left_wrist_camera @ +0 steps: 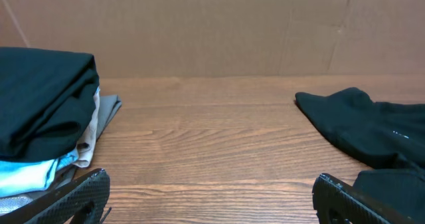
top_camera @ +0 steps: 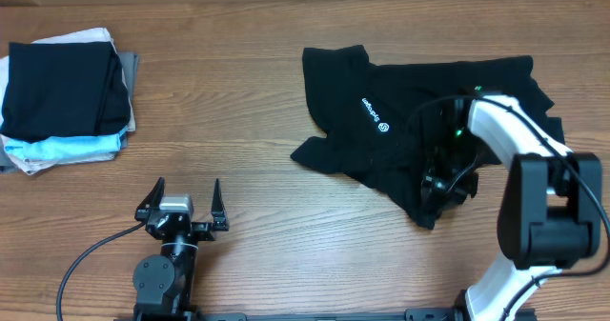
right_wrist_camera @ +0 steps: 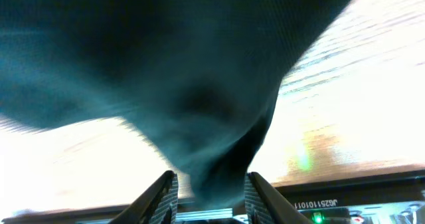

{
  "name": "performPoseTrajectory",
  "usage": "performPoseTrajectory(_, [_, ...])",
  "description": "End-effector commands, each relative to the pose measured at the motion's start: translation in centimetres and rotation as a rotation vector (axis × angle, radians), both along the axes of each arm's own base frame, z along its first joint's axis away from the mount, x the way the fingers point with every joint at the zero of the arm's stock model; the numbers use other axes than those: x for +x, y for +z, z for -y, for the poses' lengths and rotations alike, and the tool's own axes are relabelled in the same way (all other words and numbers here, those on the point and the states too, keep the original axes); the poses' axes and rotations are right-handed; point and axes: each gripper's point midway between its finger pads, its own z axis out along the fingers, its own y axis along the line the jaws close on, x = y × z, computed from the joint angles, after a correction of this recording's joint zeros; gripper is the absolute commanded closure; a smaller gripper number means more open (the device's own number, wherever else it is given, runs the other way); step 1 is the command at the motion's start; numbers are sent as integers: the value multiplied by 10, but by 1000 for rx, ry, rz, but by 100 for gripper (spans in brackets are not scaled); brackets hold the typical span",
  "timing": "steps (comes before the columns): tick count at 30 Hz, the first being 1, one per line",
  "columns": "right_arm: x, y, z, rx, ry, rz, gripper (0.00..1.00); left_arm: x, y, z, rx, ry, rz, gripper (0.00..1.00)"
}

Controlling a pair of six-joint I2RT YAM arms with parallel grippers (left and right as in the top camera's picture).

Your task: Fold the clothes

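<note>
The black T-shirt [top_camera: 419,92] lies crumpled on the right half of the table, with white lettering showing near its middle. It also shows in the left wrist view [left_wrist_camera: 372,131] at the right edge. My right gripper [top_camera: 440,186] is down on the shirt's front edge. In the right wrist view its fingers [right_wrist_camera: 212,184] are opening around a bunch of the black fabric [right_wrist_camera: 166,71], which fills the gap between them. My left gripper [top_camera: 181,211] is open and empty near the front edge at the left, far from the shirt; its fingertips [left_wrist_camera: 211,184] are spread wide over bare wood.
A stack of folded garments [top_camera: 67,92], black on top of pale blue, white and grey, sits at the far left; it also shows in the left wrist view [left_wrist_camera: 40,104]. A cardboard wall [left_wrist_camera: 212,31] closes the back of the wooden table [top_camera: 248,121].
</note>
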Motion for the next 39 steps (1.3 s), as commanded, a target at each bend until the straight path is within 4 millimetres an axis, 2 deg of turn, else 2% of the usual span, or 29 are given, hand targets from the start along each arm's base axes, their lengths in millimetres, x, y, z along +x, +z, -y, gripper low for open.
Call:
performPoseTrajectory(1, [36, 45, 7, 14, -14, 190, 62, 0, 1, 0, 19, 4, 11, 0])
performPoseTrajectory(3, [49, 67, 19, -12, -33, 252, 61, 0, 1, 0, 19, 4, 11, 0])
performPoseTrajectory(6, [63, 100, 47, -71, -87, 347, 57, 0, 1, 0, 19, 4, 11, 0])
performPoseTrajectory(10, [73, 129, 94, -119, -234, 470, 41, 0, 1, 0, 19, 4, 11, 0])
performPoseTrajectory(13, [70, 139, 131, -140, -364, 528, 27, 0, 1, 0, 19, 4, 11, 0])
performPoseTrajectory(15, [63, 139, 152, -159, -432, 525, 12, 0, 1, 0, 19, 4, 11, 0])
performPoseTrajectory(16, [59, 139, 162, -166, -465, 521, 0, 0, 1, 0, 19, 4, 11, 0])
performPoseTrajectory(19, [50, 138, 180, -181, -530, 516, 0, 0, 1, 0, 19, 4, 11, 0])
performPoseTrajectory(23, [43, 138, 190, -190, -566, 509, 0, 0, 1, 0, 19, 4, 11, 0])
performPoseTrajectory(28, [49, 139, 196, -201, -567, 540, 0, 0, 1, 0, 19, 4, 11, 0])
performPoseTrajectory(39, [53, 140, 198, -207, -566, 558, 0, 0, 1, 0, 19, 4, 11, 0])
